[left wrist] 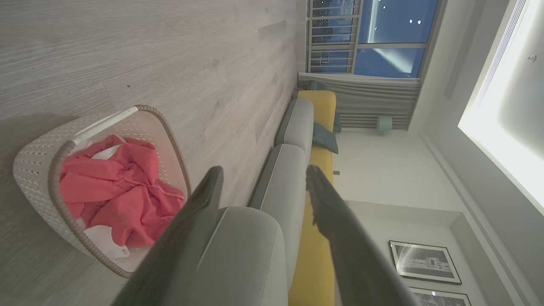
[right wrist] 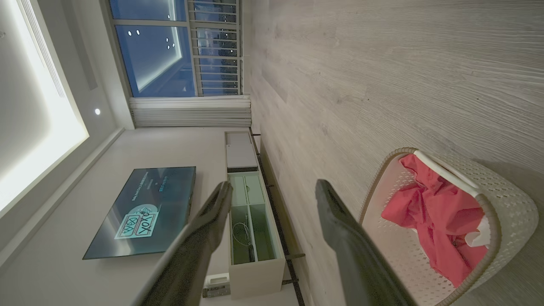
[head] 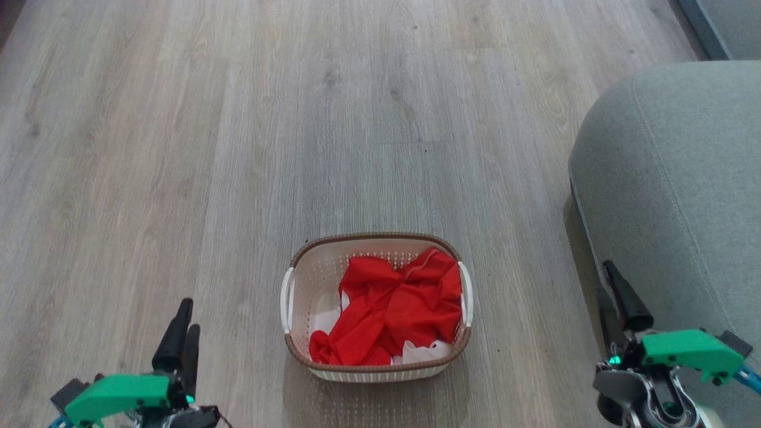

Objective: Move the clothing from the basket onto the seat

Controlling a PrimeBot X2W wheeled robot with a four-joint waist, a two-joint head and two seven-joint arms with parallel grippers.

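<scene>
Head view: red clothing (head: 395, 309) bunched in basket (head: 374, 236) on floor (head: 178, 148), seat (head: 672, 178) at right. Left gripper (head: 189, 315) and right gripper (head: 605, 278) both spread, empty. Cloth looks light, limp; pinch raised centre fold.

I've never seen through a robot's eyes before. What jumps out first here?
The bright red clothing crumpled in a cream basket on the wooden floor, low in the middle of the head view, grabs the eye at once. To its right bulges a big grey-green seat, and the robot's left hand and right hand, both open and empty, flank the basket at the bottom corners.
</scene>
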